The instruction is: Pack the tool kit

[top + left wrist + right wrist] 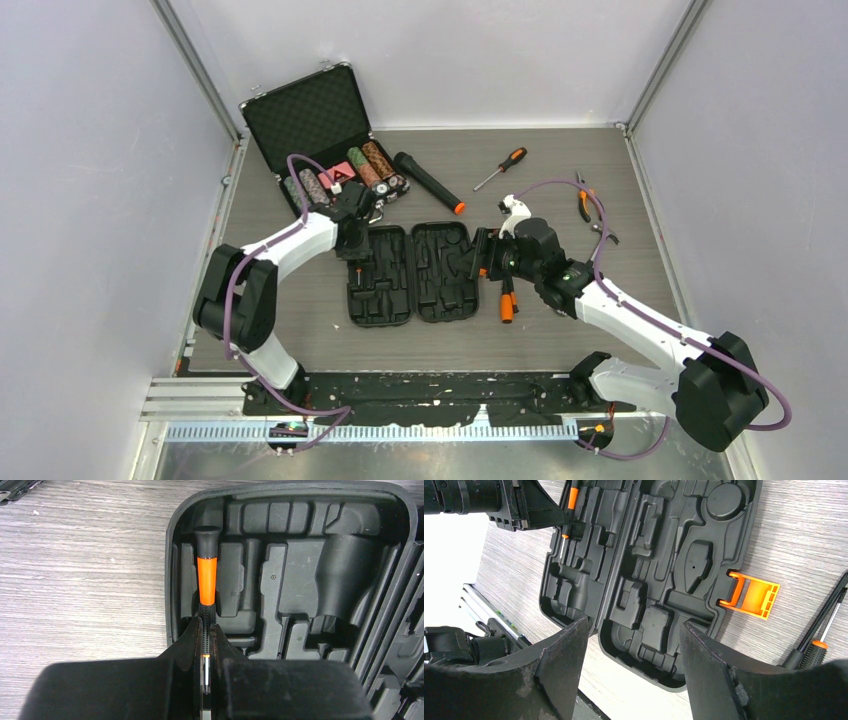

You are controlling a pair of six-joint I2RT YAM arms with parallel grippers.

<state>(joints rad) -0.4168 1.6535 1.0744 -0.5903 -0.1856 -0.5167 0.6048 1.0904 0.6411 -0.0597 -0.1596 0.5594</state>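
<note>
**One screwdriver gripped over its slot, several tools outside the case**

The tool kit case (410, 272) is laid open and flat at the middle of the table (450, 345), both moulded halves facing up. A small screwdriver (206, 575) is clamped at the neck of its handle by the left gripper (206, 625). The handle is lined up along the narrow channel beside the outer wall of the left half. The grip appears to be taken low on the handle so that the rest can be laid into the recess. Whether it is fully seated cannot be told.

The right gripper (633, 625) is held over the right half with its jaws spread wide and nothing between them. It seems to be parked there rather than engaged. The orange latch (750, 596) is folded out onto the table from the right half's edge.

A second screwdriver (507, 300) is left just beside the case on the right, partly under the right arm. A third screwdriver (500, 168) and the pliers (583, 200) are left farther back.

A flashlight (428, 182) and an open poker chip case (310, 125) are set behind the kit, close to the left arm. The left arm's way back could be crowded by them. The slots themselves are not blocked.
</note>
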